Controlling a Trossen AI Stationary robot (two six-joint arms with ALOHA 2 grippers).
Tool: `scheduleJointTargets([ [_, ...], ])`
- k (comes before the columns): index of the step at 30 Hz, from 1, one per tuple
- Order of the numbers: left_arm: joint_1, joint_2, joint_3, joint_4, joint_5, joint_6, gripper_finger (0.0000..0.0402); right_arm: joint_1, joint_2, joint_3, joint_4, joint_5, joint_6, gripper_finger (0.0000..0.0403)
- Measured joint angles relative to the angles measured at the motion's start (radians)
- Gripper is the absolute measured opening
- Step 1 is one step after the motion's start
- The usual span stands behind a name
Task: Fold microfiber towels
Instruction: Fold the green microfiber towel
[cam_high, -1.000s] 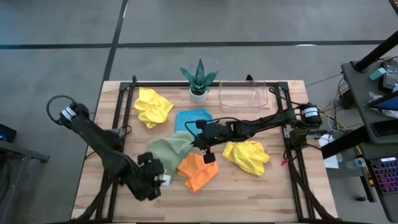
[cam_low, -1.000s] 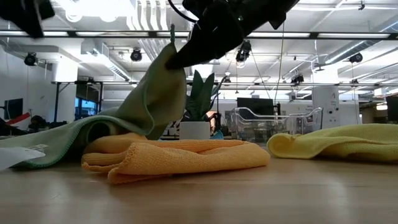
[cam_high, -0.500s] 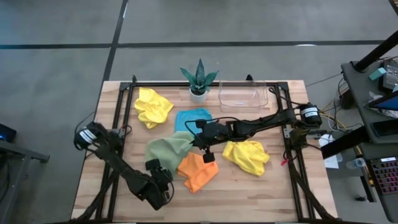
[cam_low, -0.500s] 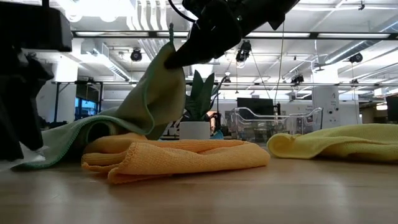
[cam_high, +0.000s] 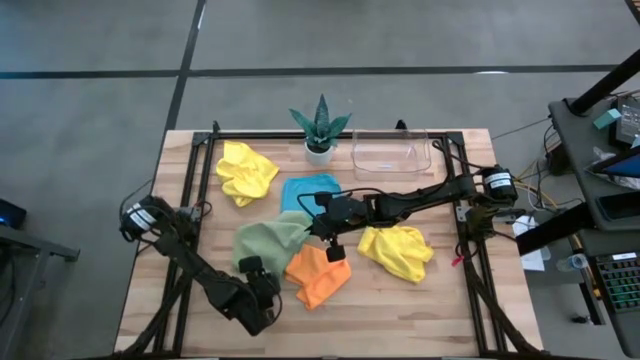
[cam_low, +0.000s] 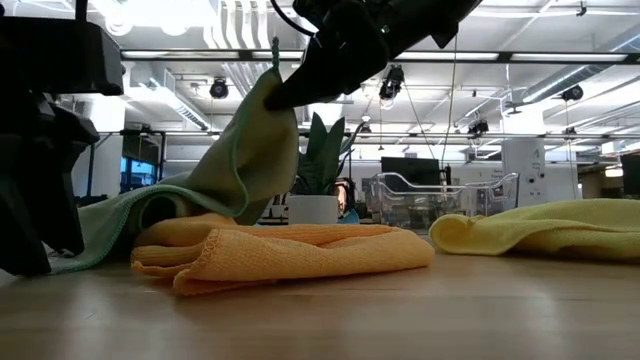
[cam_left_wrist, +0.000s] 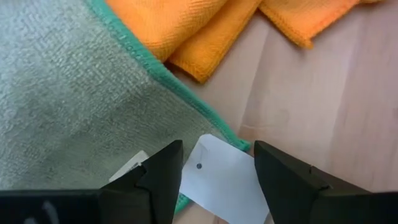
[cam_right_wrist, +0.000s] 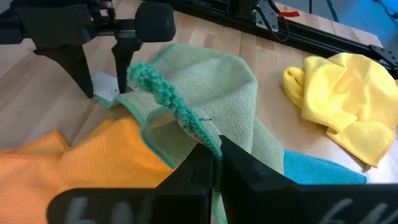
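Sage green towel (cam_high: 268, 240) beside the orange towel (cam_high: 318, 275), one corner pinched up by the shut right gripper (cam_right_wrist: 214, 163). Since a second ago, left gripper (cam_left_wrist: 216, 163) came down to the green towel's near corner, jaws wide over its white tag (cam_left_wrist: 224, 179). Draped from raised corner toward that tag; nubby, teal-edged.

Bright, even overhead light; ceiling lamps (cam_low: 170, 12) glare in the low view. Soft shadows. Wrist views blur close up.
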Motion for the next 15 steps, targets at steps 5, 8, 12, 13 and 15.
scheduleJointTargets([
  [5, 0.013, 0.001, -0.001, -0.012, 0.006, 0.015, 0.0227, 0.0, 0.0, -0.002, 0.0, 0.0, 0.0, 0.0008],
  [8, 0.017, 0.018, -0.006, -0.012, 0.005, 0.023, 0.0244, 0.0, 0.0, -0.003, 0.0, 0.0, 0.0, 0.0008],
  [12, 0.02, 0.041, -0.038, 0.024, 0.034, 0.001, 0.0232, 0.0, 0.0, -0.011, 0.001, 0.0, 0.0, 0.0008],
  [13, 0.02, 0.041, -0.052, 0.044, 0.04, -0.012, 0.0222, 0.0, 0.0, -0.013, 0.001, -0.001, 0.0, 0.0008],
  [15, 0.02, 0.042, -0.082, 0.085, 0.045, -0.033, 0.0192, 0.0, 0.0, -0.019, 0.001, 0.0, 0.0, 0.0008],
])
